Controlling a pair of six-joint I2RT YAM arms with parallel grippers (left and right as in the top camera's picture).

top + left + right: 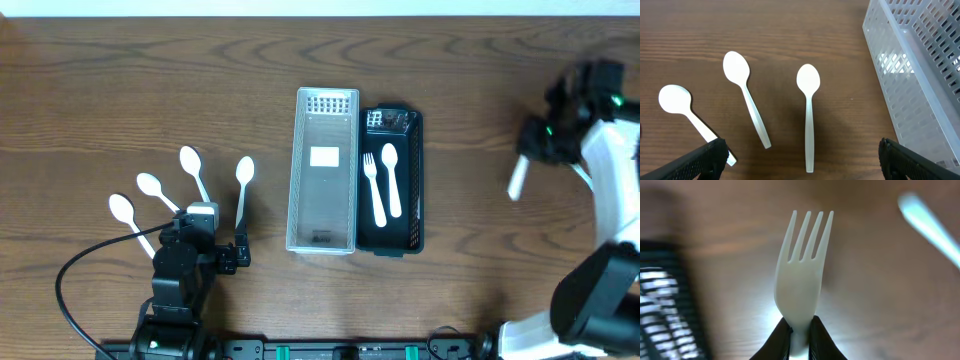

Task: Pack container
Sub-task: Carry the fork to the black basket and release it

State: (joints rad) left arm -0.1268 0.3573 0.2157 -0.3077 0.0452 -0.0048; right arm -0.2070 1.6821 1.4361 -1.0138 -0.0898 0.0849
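A black container (413, 180) at the table's middle holds a white fork (373, 185) and a white spoon (391, 175); a clear container (323, 170) stands beside it on its left. Several white spoons lie at the left, one of them (243, 190) nearest the clear container. My left gripper (215, 250) hovers open over the spoons' handles; the left wrist view shows a spoon (808, 105) between its jaws (800, 160). My right gripper (535, 140) is at the far right, shut on a white fork (802, 275), whose handle (517, 180) sticks out.
The clear container's perforated wall (920, 80) fills the right of the left wrist view. Another white utensil (930, 222) shows blurred at the upper right of the right wrist view. A black cable (75, 280) loops at the left front.
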